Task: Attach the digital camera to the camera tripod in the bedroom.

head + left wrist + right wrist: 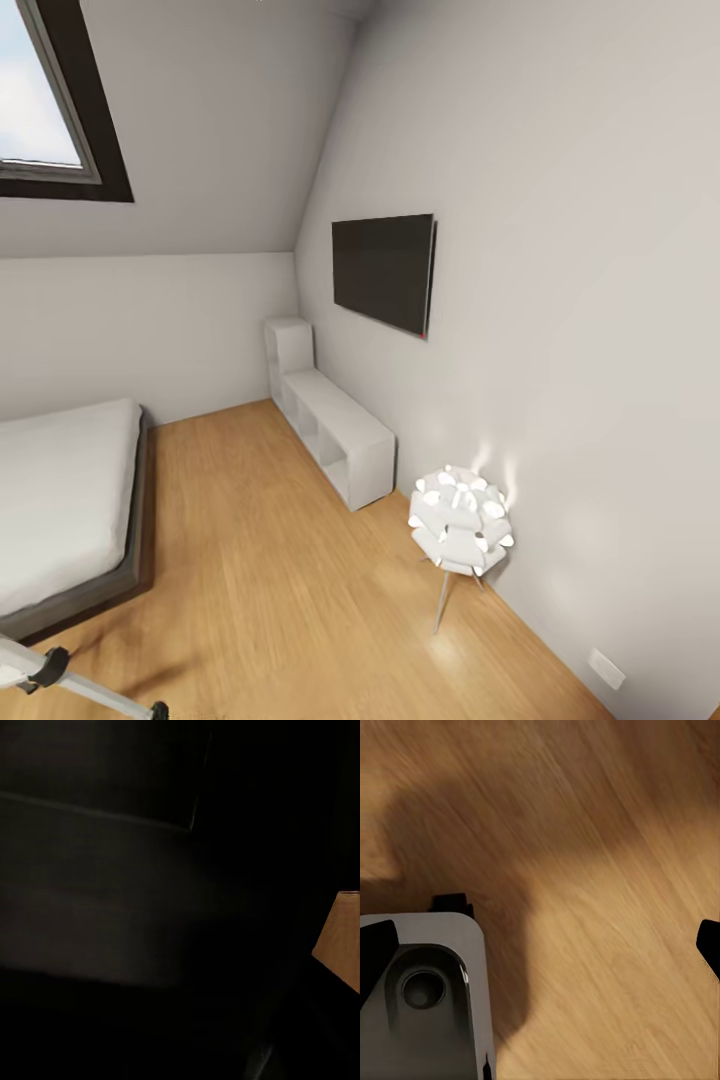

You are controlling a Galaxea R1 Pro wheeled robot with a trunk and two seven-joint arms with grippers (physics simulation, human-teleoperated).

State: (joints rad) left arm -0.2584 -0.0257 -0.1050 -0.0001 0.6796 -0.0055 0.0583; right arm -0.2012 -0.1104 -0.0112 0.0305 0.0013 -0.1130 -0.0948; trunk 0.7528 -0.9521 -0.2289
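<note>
Wooden floor [290,580] in a light tone covers the bedroom [200,330], which has white walls and a sloped ceiling with a dark-framed skylight [60,110] at the upper left of the head view. A low grey bed [90,590] with a white mattress stands at the left. On the right wall hangs a black flat screen [383,272], and below it a long white shelf unit [335,430] runs along the wall into the corner. Nearer along the same wall stands a white floor lamp [460,522] with a spiky shade, lit, on thin legs.

At the bottom left corner of the head view, one silver leg of the tripod [70,682] with black joints reaches into the picture, near the foot of the bed.

From the right wrist, I see the wood floor, a grey rounded part of the robot's body [424,997] and two black finger tips [375,952] far apart, so the right gripper [542,949] is spread wide with nothing between them. The left wrist picture is almost all dark, with a small piece of floor; I cannot tell the state of the left gripper.
</note>
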